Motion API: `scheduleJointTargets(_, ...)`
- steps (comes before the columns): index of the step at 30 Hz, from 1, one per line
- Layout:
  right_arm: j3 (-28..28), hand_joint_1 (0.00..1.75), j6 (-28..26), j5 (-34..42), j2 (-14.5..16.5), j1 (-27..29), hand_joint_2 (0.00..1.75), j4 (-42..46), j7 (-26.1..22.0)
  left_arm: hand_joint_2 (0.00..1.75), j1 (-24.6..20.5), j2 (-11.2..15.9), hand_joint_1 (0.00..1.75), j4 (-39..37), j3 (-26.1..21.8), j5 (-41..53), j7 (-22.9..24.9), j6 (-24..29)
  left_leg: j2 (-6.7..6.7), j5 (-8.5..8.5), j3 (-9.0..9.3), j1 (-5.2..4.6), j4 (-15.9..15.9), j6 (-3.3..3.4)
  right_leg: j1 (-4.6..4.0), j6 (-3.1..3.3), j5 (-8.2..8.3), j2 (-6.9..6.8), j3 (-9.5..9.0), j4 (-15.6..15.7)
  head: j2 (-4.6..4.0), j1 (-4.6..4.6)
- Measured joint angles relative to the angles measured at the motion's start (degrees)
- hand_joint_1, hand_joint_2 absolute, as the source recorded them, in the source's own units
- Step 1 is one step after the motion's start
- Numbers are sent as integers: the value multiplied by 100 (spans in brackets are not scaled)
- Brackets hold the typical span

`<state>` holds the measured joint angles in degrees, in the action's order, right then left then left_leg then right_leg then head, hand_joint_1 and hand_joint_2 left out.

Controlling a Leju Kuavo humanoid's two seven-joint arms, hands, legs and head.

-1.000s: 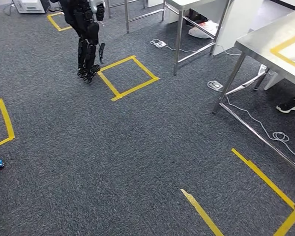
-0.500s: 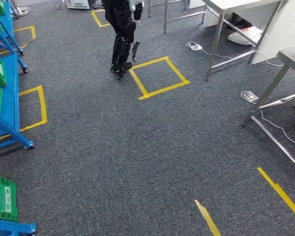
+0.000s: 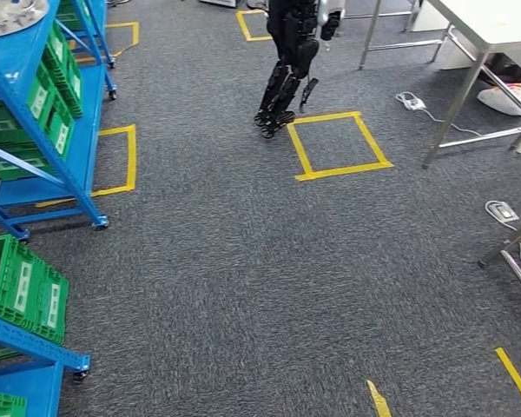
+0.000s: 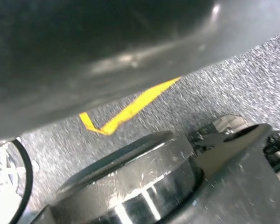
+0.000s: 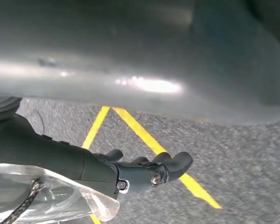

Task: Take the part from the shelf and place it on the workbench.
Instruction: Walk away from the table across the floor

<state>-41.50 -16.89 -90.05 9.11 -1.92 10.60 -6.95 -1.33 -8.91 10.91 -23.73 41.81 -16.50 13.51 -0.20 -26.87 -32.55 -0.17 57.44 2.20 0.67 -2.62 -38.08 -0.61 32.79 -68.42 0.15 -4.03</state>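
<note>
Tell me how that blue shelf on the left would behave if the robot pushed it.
The blue shelf stands on small casters, so it would probably roll rather than hold firm, unless they're locked, which I can't tell. Loaded with green bins, its frame likely feels stiff and heavy.

The shelf (image 3: pixel 45 165) is a blue metal rack on casters, standing on grey carpet at the left of the head view. Green bins (image 3: pixel 29 291) with white labels sit flat on its level tiers. A tray of pale parts (image 3: pixel 9 13) lies on its top level, too cropped to make out.
</note>
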Motion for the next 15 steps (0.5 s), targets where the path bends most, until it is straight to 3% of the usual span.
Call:
scheduleJointTargets(1, 3, 0, 1, 0, 0, 8, 0, 0, -7, 0, -4, -1, 0, 0, -8, 0, 0, 2, -89, -3, 3, -2, 1, 7, 1, -5, -83, 35, 212, -347, 0, 0)
scheduleJointTargets(2, 7, 0, 1, 0, 0, 15, 0, 0, -16, 0, -2, 1, 0, 0, -15, -1, 0, 2, -181, -7, 11, -4, 3, 9, 0, -6, -45, 49, 349, -503, 0, 1)
scheduleJointTargets(3, 13, 0, 1, 0, 0, 18, 0, 0, -23, 0, 1, 2, 0, 0, -24, -3, 0, 2, -273, -13, 22, -5, 5, 6, 1, -2, 109, 60, 386, -433, 0, 1)
scheduleJointTargets(4, 21, 0, 1, 0, 0, 17, 0, 0, -31, 0, 3, 3, 0, 0, -32, -5, 0, 2, -367, -21, 37, -3, 9, -2, 3, 7, 354, 92, 314, -140, 0, 1)
scheduleJointTargets(6, 38, 0, -1, 0, 0, 13, 0, -2, -40, 0, 0, 3, 0, 0, -43, -9, 0, -2, -530, -43, 50, -5, 27, -38, 24, 30, 779, 320, 37, 650, 0, 2)
scheduleJointTargets(8, 45, 0, -1, 0, 0, 6, 0, -5, -48, 0, -5, 4, 0, 0, -48, -10, 0, -4, -664, -49, 25, 0, 41, -98, 32, 61, 888, 505, -142, 1044, 0, 3)
scheduleJointTargets(10, 49, 0, -2, 2, 1, -3, 0, -7, -51, 0, 14, 7, 0, 0, -51, -12, 0, -4, -784, -30, -9, 23, 29, -177, 16, 114, 883, 443, -190, 1081, 0, 6)
scheduleJointTargets(11, 52, 0, -2, 2, 3, -5, 0, -7, -51, 0, 27, 10, 0, 0, -53, -13, 0, -5, -758, -45, -25, 29, 47, -210, 16, 150, 898, 375, -205, 1104, 0, 8)
scheduleJointTargets(13, 58, 0, -4, 3, 13, -2, 0, -7, -56, 0, 31, 18, 0, 0, -55, -13, 2, -10, -491, -242, -151, 16, 332, -264, 26, 216, 921, 222, -233, 1158, 0, 29)
scheduleJointTargets(15, 64, 0, -5, 4, 17, 20, 0, -8, -58, 0, 13, 21, 0, 0, -55, -13, 4, -21, -155, -627, -481, 17, 1052, -308, 13, 261, 906, 32, -248, 1169, 0, 45)
